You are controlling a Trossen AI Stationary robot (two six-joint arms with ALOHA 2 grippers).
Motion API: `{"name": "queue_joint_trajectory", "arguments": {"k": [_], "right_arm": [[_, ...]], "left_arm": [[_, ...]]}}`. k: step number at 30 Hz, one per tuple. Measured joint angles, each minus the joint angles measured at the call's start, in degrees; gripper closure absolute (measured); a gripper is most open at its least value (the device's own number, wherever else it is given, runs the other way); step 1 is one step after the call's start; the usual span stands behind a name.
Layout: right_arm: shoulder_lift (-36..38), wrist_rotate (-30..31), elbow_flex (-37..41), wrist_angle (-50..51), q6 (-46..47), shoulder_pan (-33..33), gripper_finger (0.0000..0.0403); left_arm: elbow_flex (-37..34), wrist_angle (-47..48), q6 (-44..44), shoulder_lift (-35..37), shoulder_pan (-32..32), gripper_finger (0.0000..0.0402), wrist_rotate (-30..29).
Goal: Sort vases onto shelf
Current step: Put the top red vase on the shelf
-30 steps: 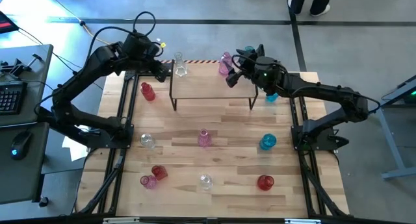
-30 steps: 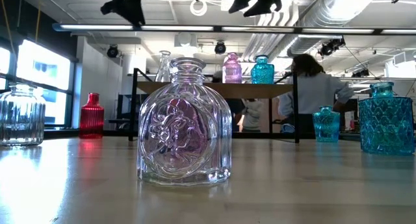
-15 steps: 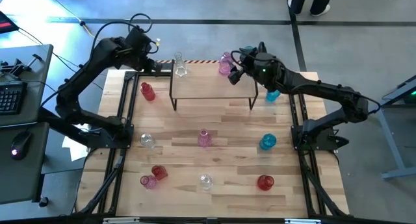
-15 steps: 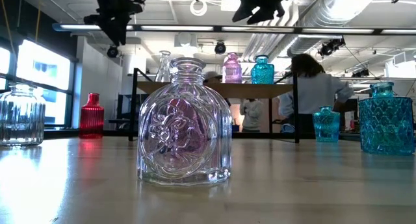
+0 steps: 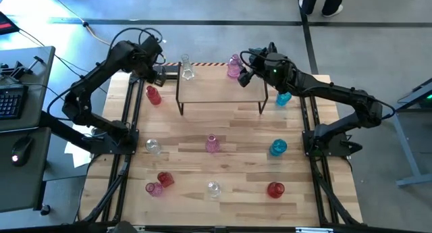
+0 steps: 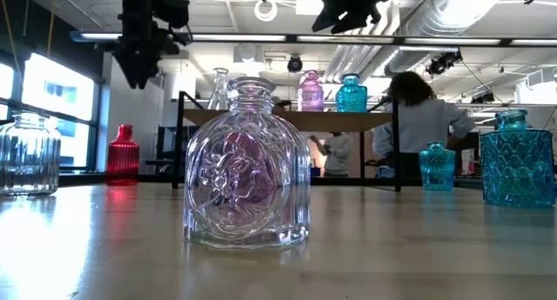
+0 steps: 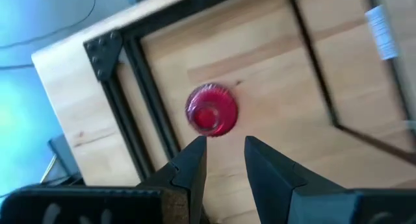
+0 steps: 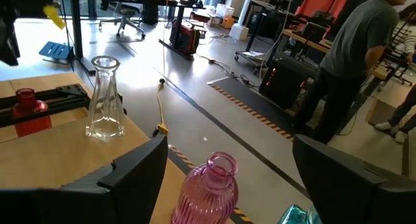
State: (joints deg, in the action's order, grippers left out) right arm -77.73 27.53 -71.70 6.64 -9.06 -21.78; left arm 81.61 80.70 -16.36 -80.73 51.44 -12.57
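Hovering empty with jaws narrowly parted, the left gripper [image 7: 221, 152] hangs directly above a ribbed red glass vase [image 7: 212, 110]. The right gripper [image 5: 247, 71], jaws wide, stands over the light-wood shelf [image 5: 219, 91], a ribbed pink vase [image 8: 208, 185] beside them. Three vases are shelved; most remain on the table.

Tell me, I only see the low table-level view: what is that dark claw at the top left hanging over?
Observer: The left gripper hangs empty over a red vase standing on the table, left of the shelf.
Operator: And the other claw?
Observer: The right gripper is wide open, close beside the pink vase on the shelf.
Operator: Anything my camera misses?
Observer: Three more vases near the table's front edge, among them two red ones.
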Motion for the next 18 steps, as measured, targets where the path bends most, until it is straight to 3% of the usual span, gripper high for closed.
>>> {"name": "queue_joint_trajectory", "arguments": {"k": [18], "right_arm": [[-0.04, 0.05, 0.02, 0.04, 0.01, 0.00, 0.0084]], "left_arm": [[-14.04, -11.60, -0.15, 0.02, 3.75, 0.0308, -0.23]]}}
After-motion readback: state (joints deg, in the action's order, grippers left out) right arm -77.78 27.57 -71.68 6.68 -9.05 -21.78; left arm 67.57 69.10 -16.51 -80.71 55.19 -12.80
